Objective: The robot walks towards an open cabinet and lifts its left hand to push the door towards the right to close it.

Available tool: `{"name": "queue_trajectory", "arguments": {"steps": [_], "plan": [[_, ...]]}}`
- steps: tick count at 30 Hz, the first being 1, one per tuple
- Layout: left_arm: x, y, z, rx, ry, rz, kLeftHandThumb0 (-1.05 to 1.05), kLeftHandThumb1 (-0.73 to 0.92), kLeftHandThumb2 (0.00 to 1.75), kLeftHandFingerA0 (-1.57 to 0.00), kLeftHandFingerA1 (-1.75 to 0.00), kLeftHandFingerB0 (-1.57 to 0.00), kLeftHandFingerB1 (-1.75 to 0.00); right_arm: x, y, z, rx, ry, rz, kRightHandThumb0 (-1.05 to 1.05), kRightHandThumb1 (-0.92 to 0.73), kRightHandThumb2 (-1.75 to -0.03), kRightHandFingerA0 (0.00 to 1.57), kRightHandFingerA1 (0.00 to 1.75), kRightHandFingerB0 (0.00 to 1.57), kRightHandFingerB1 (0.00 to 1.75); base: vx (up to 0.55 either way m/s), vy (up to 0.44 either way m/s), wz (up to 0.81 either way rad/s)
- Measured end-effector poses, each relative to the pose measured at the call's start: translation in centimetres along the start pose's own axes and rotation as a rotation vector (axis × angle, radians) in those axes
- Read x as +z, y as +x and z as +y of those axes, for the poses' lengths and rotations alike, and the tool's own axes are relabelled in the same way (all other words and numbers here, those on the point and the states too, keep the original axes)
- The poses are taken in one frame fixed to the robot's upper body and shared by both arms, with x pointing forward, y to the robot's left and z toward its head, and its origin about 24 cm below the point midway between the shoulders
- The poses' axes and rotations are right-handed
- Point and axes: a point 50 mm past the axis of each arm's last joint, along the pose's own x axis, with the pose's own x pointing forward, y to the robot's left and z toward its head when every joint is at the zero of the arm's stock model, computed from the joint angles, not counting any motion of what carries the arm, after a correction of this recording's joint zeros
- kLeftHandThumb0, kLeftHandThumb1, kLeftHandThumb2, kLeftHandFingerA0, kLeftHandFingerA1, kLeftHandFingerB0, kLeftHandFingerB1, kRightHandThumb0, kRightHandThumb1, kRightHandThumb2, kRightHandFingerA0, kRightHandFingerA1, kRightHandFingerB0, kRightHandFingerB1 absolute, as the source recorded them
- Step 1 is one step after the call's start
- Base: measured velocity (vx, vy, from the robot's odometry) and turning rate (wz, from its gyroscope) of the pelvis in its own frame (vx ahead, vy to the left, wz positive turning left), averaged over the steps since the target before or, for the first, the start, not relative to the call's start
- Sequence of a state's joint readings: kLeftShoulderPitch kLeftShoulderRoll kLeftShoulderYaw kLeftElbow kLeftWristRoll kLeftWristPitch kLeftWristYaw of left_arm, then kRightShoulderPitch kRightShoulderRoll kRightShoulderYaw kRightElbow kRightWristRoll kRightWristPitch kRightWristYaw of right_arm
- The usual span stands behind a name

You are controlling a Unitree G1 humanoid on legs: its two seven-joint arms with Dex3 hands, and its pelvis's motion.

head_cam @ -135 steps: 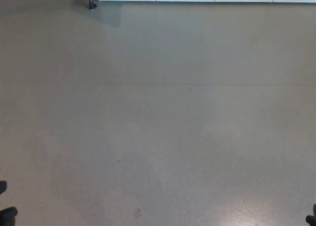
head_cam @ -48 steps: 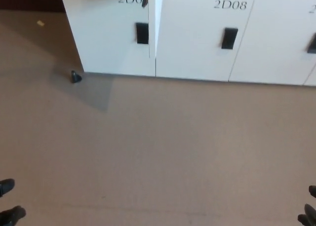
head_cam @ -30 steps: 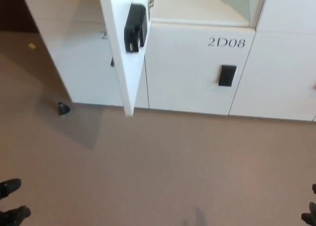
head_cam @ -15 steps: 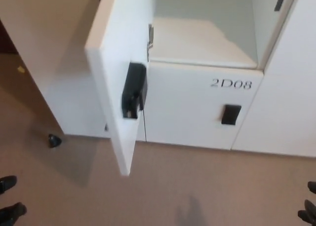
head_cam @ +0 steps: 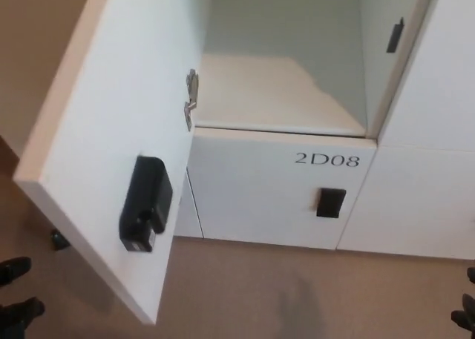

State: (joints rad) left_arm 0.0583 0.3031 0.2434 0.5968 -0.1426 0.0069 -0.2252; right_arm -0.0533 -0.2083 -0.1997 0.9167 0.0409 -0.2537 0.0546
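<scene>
A white cabinet door (head_cam: 104,109) stands open, swung out towards me on the left, hinged at its far edge (head_cam: 191,99). A black lock box (head_cam: 145,203) sits on its inner face. Behind it the open compartment (head_cam: 274,79) shows a bare white shelf. Only the fingertips of my left hand (head_cam: 18,291) show at the bottom left edge, low and left of the door. The fingertips of my right hand (head_cam: 465,309) show at the bottom right edge. Neither hand touches anything.
Below the open compartment is a closed white door marked 2D08 (head_cam: 326,159) with a black handle (head_cam: 329,202). More white cabinet fronts (head_cam: 430,131) stand to the right. A small black doorstop (head_cam: 59,239) sits on the tan floor (head_cam: 297,294).
The whole view has shifted: the cabinet has come closer and the camera has tilted up, so the open door and compartment now fill the picture. My hands stay at the bottom corners.
</scene>
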Motion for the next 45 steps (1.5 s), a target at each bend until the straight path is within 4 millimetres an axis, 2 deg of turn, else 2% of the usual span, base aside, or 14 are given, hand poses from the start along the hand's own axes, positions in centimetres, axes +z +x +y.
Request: {"name": "queue_trajectory", "arguments": {"steps": [12,19,29,31,45], "plan": [[0.6,0.2,0.3,0.008,0.005,-0.02,-0.15,0.72,0.61,-0.54,-0.63,-0.42,-0.43,1.0,0.6,0.3,0.006,0.004,-0.027,-0.33,-0.76,-0.62,0.76,0.5,0.43,0.44,0.12,0.195,0.06],[1.0,0.3,0.2,0.008,0.006,-0.039,-0.14,0.71,0.6,-0.56,-0.64,-0.4,-0.43,1.1,0.7,0.5,0.01,0.003,-0.027,-0.33,-0.75,-0.62,0.74,0.49,0.43,0.44,0.11,-0.021,0.13],[2.2,0.8,-0.1,0.0,0.005,-0.081,-0.12,0.71,0.6,-0.56,-0.65,-0.41,-0.43,2.2,1.2,0.0,-0.002,-0.035,-0.055,-0.34,-0.75,-0.62,0.74,0.49,0.43,0.44,0.11,-0.073,-0.08],[2.4,0.9,-0.3,-0.001,-0.001,-0.085,-0.14,0.68,0.59,-0.6,-0.67,-0.42,-0.43,2.3,1.2,0.1,-0.002,-0.041,-0.058,-0.34,-0.74,-0.61,0.75,0.5,0.44,0.45,0.1,0.08,0.04],[3.0,0.9,-0.2,0.017,0.018,-0.122,-0.14,0.68,0.59,-0.54,-0.61,-0.39,-0.42,3.0,1.6,0.4,0.007,-0.054,-0.078,-0.32,-0.75,-0.61,0.76,0.5,0.45,0.46,0.02,0.106,0.0]]}}
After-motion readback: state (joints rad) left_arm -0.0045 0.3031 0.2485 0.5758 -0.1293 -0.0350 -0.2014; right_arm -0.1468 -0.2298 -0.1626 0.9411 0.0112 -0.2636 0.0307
